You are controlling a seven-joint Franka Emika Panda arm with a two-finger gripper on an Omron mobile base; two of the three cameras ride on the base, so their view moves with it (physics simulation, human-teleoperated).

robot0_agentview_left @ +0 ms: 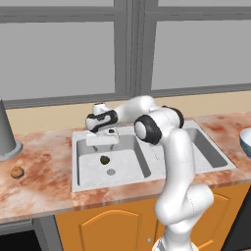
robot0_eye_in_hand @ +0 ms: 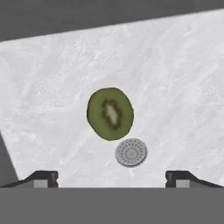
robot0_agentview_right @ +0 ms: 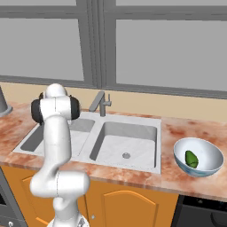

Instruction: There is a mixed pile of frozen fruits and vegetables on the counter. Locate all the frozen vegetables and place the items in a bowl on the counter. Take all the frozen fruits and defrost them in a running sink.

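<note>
A: One fruit was in the sink [robot0_agentview_left: 147, 169] in the left base view: the olive piece [robot0_agentview_left: 105, 159] lay on the floor of the left basin, just above the drain [robot0_agentview_left: 111, 172]. The gripper [robot0_agentview_left: 102, 142] hung over it, holding nothing. The orange ball [robot0_agentview_left: 17, 172] sat on the counter [robot0_agentview_left: 44, 186], well apart, near a grey pot [robot0_agentview_left: 7, 135].

B: Risks there?

A: That ball was round and free on flat stone, so a sloppy pinch could have sent it rolling toward the edge. I also saw no water from the faucet, though the arm [robot0_agentview_left: 171, 162] covered that spot, so I couldn't be sure; fruit in a dry sink wouldn't defrost.

B: And the right base view?

A: The faucet [robot0_agentview_right: 101, 103] stood dry between the basins, and the bowl [robot0_agentview_right: 208, 168] on the right held the green oblong [robot0_agentview_right: 191, 158]. I couldn't pick out a mushroom in it, perhaps hidden by the wall. If one vegetable was missing, the sorting was unfinished.

B: The hand view?

A: The olive piece [robot0_eye_in_hand: 110, 113] looked like a kiwi slice, lying just beside the drain [robot0_eye_in_hand: 131, 152]. The fingertips [robot0_eye_in_hand: 43, 178] stood spread wide at the bottom, well clear of it. If the hand dropped rather than lifted, it could have knocked the slice onto the drain.
</note>
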